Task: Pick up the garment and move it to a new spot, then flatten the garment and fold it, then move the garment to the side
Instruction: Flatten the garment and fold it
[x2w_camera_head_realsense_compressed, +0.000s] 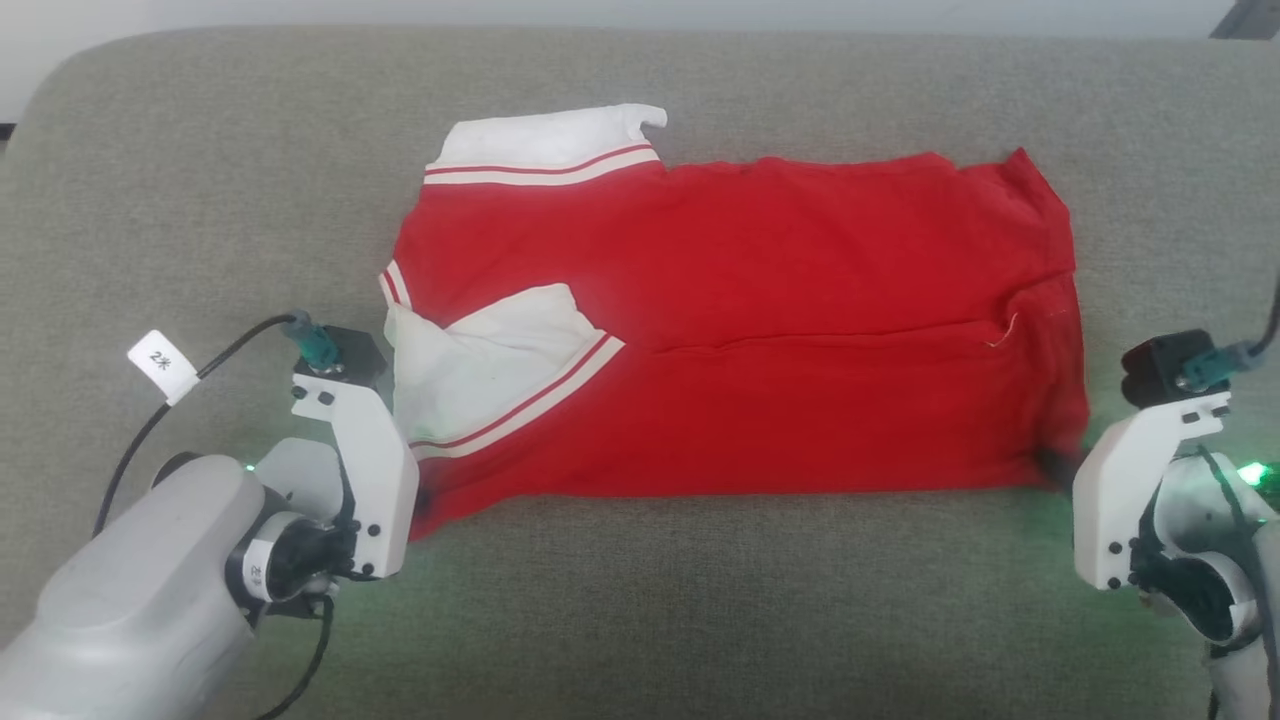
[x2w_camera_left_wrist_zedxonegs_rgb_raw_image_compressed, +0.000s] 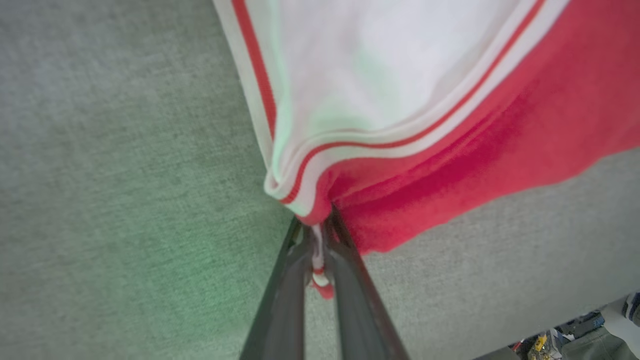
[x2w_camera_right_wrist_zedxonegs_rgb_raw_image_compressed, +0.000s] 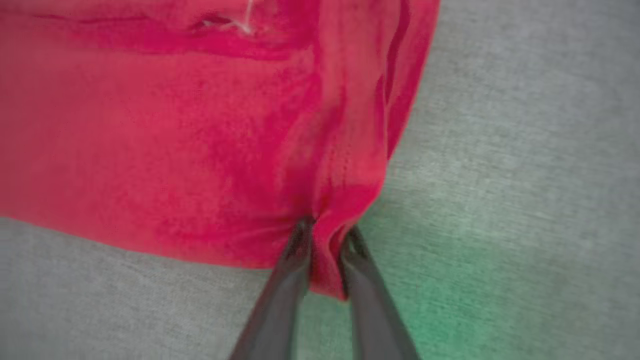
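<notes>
Garment (x2w_camera_head_realsense_compressed: 760, 330): red jersey T-shirt, white striped-trim sleeves, folded lengthwise, flat on grey cushion.

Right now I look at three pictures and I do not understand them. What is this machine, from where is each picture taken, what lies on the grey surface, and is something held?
This is a wheeled robot with two arms, and each arm ends in a gripper with two long dark fingers. The wide picture comes from a camera on its head, looking down. The other two come from cameras on its wrists, each looking along that arm's own fingers.

On the grey fabric surface lies the garment, a red jersey with white sleeves, partly folded.

The left gripper is shut on the garment's near corner beside the white sleeve. The right gripper has the opposite near corner bunched between its fingers. So both near corners of the garment are gripped.
</notes>
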